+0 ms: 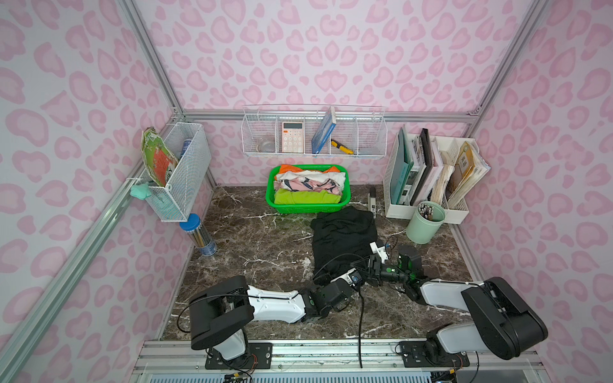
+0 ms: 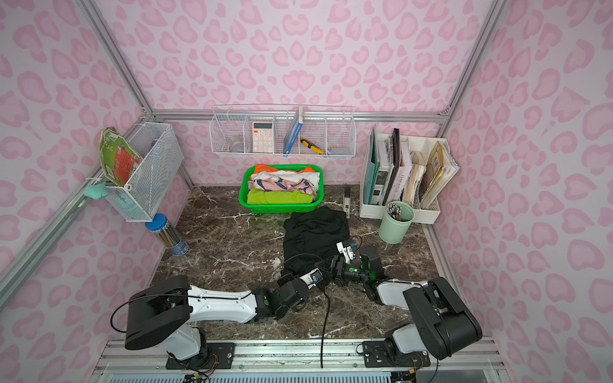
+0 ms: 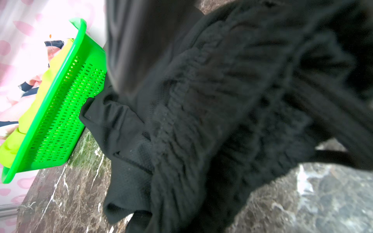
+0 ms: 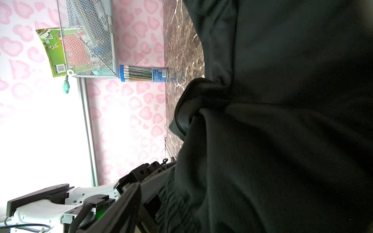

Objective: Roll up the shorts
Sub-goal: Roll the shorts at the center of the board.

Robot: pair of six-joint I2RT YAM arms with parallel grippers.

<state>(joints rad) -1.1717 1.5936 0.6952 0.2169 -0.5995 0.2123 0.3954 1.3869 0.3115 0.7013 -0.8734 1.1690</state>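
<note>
The black shorts (image 1: 343, 232) (image 2: 315, 232) lie on the marble table, running from the green basket back toward the arms. Both grippers meet at their near end. In the left wrist view the gathered waistband (image 3: 201, 121) rises off the table and runs into the jaws, which it hides. My left gripper (image 1: 360, 265) is shut on it. My right gripper (image 1: 376, 265) comes in from the right, pressed against the shorts (image 4: 282, 121). One of its fingers (image 4: 125, 205) stands blurred over the fabric in the left wrist view. The other finger is covered.
A green basket (image 1: 308, 207) of folded clothes stands just behind the shorts. A mint pen cup (image 1: 425, 222) and a white file organiser (image 1: 391, 209) stand at the back right. A pencil tube (image 1: 199, 235) stands at the left wall, and a black cable (image 1: 361, 315) crosses the table's front.
</note>
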